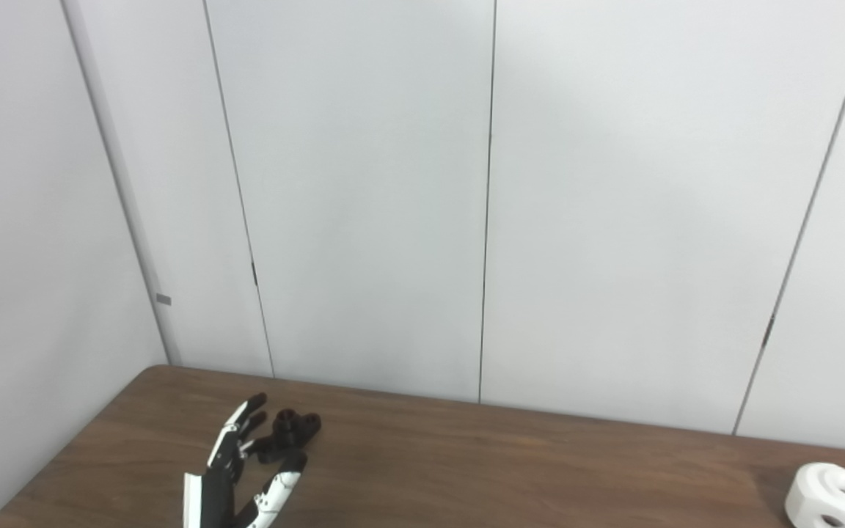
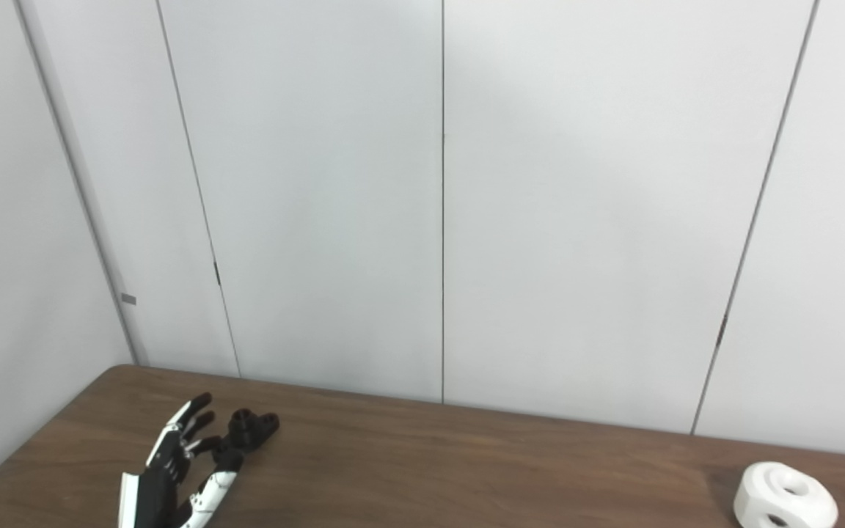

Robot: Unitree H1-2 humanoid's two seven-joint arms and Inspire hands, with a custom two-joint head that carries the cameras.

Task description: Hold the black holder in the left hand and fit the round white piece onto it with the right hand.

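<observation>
Plainly, in the left eye view the risk sat with the small black holder [image 1: 290,434], which lay on the brown table [image 1: 510,469] near its far left corner. The left hand [image 1: 239,469] reached up from the bottom edge with its fingers [image 1: 240,427] spread apart and the thumb [image 1: 279,488] set off to the side, so the holder rested in the gap between them. I could not tell whether any fingertip was touching it; nothing was clamped. My judgement was that a closing grip from that angle could nudge the light holder across the smooth wood, or pinch it off-centre and leave it tilted, which would spoil the later fit. The round white piece [image 1: 837,496] lay well apart at the far right, partly cut by the frame. The right hand was nowhere in view.

From the right eye view the same layout held. The left hand [image 2: 173,473] showed its fingers [image 2: 186,425] fanned open beside the black holder [image 2: 250,431], the thumb tip close under it, contact again unclear. The round white piece [image 2: 784,499] sat whole near the right edge of the table [image 2: 466,469], one hole facing up and the other on its side. With so wide a gap between the two parts, a loosely held holder might also turn when the piece was pressed on.
</observation>
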